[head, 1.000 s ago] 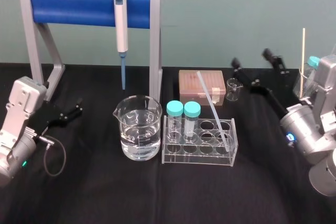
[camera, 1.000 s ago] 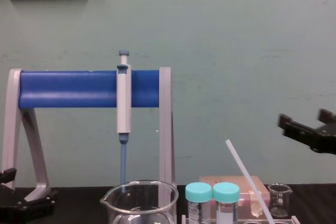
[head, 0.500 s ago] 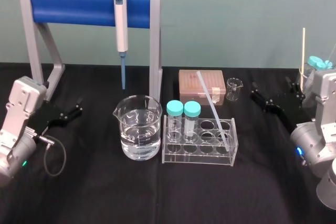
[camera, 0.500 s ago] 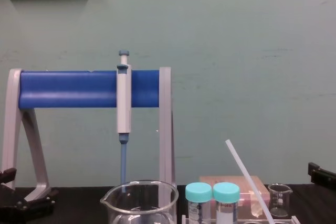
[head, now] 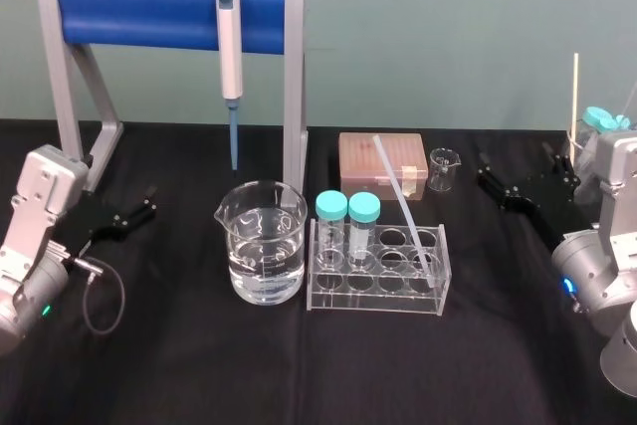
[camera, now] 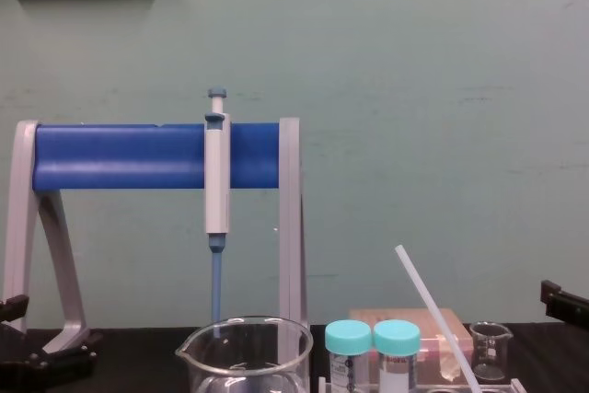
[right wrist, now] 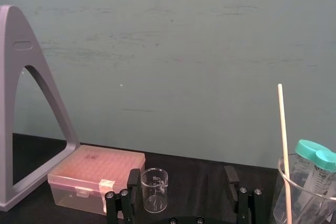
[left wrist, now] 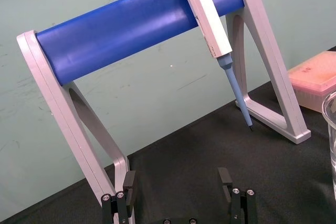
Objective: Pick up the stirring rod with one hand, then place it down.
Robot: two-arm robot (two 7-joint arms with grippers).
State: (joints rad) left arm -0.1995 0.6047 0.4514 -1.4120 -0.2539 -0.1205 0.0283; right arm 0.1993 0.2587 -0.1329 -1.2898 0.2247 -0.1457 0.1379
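Your right gripper [right wrist: 182,173] sits low over the surface, fingers spread wide and empty, with a small beaker [right wrist: 155,188] just ahead of it. The stirring rod [head: 402,208] leans in the clear rack [head: 378,284], well apart to the gripper's left. I judge this an approach. A second ago this gripper hung higher; the rod hasn't moved. Your left gripper [left wrist: 177,174] is parked, fingers apart.

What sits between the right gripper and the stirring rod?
The small glass beaker stands between the open right gripper and the upper part of the stirring rod, which leans in the clear rack. Lower down, nothing visible blocks it. The left gripper rests by the blue stand.
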